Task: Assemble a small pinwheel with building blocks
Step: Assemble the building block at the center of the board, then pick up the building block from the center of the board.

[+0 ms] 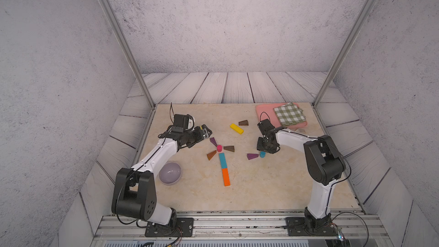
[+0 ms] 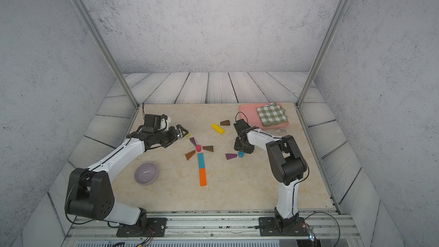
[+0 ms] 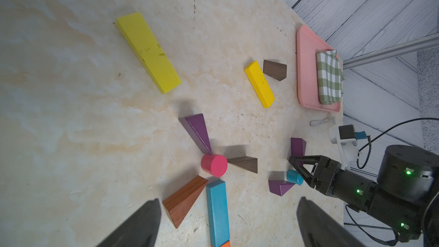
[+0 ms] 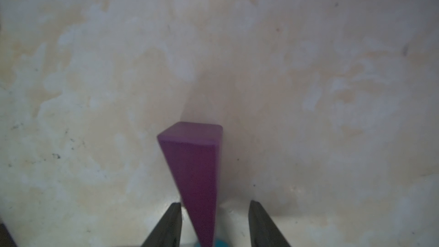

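Purple paint is covering the small purple wedge (image 4: 197, 174) that is lying on the marbled table (image 1: 273, 186). Its thin tip is just beside the blue cylinder (image 4: 222, 243), well apart from the half-built pinwheel. There a pink cylinder (image 1: 219, 148) is sitting as hub at the head of a teal bar (image 1: 222, 160) and an orange bar (image 1: 226, 177) laid end to end. The right gripper (image 4: 215, 203) is hanging over the wedge's narrow end, jaws parted to either side of it with a gap showing on each side, so nothing is being pinched. The right arm is reaching forward with its elbow raised and its wrist bent steeply down. The block is looking light, rigid and smoothly painted, likely a little slick. Because its long sides taper, a squeeze across them would probably be pushing it out toward the thick end. That is making the flat parallel faces, nearer the thick end, look like the safer hold. The left arm is stretching across the table toward the pinwheel, the left gripper (image 1: 209, 133) slanting down with its jaws spread wide and empty.
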Tool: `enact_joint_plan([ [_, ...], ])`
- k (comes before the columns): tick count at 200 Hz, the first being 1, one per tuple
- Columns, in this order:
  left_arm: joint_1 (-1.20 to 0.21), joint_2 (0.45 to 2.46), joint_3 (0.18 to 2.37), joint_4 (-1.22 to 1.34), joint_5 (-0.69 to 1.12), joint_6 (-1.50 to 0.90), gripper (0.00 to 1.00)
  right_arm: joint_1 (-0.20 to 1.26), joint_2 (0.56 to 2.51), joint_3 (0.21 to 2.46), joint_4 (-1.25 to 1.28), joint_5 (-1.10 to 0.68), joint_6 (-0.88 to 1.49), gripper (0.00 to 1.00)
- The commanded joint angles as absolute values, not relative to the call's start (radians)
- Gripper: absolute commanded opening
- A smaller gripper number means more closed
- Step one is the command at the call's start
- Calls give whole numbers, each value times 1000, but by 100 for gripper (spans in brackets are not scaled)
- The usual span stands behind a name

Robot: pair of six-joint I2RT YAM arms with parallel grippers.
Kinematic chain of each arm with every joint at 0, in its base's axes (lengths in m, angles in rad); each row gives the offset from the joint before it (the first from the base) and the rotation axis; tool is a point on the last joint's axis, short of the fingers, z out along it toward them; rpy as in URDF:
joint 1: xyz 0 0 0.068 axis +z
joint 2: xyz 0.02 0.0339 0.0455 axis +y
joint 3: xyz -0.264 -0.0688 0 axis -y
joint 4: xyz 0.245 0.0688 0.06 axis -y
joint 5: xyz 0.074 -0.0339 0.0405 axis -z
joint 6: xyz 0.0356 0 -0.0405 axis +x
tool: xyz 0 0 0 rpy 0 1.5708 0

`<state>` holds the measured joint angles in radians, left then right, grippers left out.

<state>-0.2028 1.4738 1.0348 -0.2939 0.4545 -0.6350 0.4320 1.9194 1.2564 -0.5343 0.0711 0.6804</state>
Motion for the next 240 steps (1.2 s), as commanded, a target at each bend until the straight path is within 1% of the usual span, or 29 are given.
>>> enact_joint_plan([
  [1,-189,1449,1039,-316,440,-618,96,434,1851,1290,-590,97,665,53],
  [42,-181,1440,1039,-324,434,-617,96,436,1779,1345,-673,137,590,59],
  [60,-178,1433,1038,-327,426,-617,96,434,1735,1373,-673,81,477,62],
  [74,-178,1425,1040,-337,405,-614,96,435,1714,1401,-658,15,368,68],
  [90,-183,1414,1051,-338,372,-594,96,418,1693,1437,-672,-11,326,70],
  [103,-206,1437,1103,-365,330,-557,96,408,1661,1446,-690,-16,310,71],
  [124,-279,1526,1249,-406,292,-486,96,399,1580,1393,-692,22,325,74],
  [145,-406,1665,1457,-451,199,-352,96,368,1480,1298,-681,63,385,77],
  [167,-494,1867,1722,-548,173,-225,96,304,1373,1170,-641,21,440,79],
  [184,-531,2009,1877,-577,169,-137,96,271,1303,1089,-614,-6,455,81],
  [212,-552,2220,2080,-572,252,26,96,244,1226,1022,-611,-24,448,83],
  [225,-552,2339,2224,-629,253,75,96,237,1206,1011,-618,-33,446,83],
  [240,-550,2481,2443,-733,258,118,96,236,1184,999,-620,-46,446,83],
])
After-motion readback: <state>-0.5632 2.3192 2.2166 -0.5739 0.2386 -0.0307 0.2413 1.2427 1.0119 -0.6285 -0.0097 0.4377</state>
